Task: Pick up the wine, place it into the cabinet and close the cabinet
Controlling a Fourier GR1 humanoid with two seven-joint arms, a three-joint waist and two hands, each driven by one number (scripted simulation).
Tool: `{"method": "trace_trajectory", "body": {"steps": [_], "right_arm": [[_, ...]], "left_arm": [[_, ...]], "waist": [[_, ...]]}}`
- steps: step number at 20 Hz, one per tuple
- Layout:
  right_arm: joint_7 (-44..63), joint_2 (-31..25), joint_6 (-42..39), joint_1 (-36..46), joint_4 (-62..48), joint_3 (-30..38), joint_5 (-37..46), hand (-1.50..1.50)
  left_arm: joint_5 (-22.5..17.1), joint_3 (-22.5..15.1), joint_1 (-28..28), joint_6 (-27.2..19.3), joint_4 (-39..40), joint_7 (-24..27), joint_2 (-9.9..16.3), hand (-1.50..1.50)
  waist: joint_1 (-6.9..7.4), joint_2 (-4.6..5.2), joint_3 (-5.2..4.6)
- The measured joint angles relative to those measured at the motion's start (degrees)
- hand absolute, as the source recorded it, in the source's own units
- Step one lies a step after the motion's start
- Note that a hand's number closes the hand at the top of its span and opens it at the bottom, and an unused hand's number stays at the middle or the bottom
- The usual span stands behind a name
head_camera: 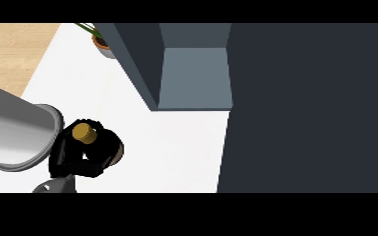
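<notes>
My left hand point(77, 155) curls round the wine point(87, 133) — dark glass, round gold cap, no readable label — left of the open grey cabinet point(193, 77), on the smooth white counter point(170, 145).

No text, label or number can be read anywhere.
</notes>
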State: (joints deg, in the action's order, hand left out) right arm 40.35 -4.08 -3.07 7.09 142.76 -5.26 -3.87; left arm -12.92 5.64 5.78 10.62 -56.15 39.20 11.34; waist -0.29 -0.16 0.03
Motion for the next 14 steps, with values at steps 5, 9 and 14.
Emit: {"method": "trace_trajectory", "body": {"steps": [5,9,14], "right_arm": [[-1.00,0.09,-0.55,0.09,-0.38,0.25,0.09,-1.50],[-2.28,0.93,-0.60,-1.94,-0.28,-1.28,0.35,-1.50],[-2.88,0.56,-1.45,-2.55,-0.32,0.18,0.07,-1.50]], "left_arm": [[1.28,-0.64,-2.37,-1.34,-6.97,0.90,0.16,1.50],[-1.24,-1.34,-5.33,0.31,-16.00,-3.21,0.02,1.50],[-3.73,-3.80,-8.02,0.11,-27.71,-11.48,-1.39,1.50]], "waist": [[0.27,0.02,0.00],[0.42,-0.05,0.01],[0.42,-0.05,0.03]]}}
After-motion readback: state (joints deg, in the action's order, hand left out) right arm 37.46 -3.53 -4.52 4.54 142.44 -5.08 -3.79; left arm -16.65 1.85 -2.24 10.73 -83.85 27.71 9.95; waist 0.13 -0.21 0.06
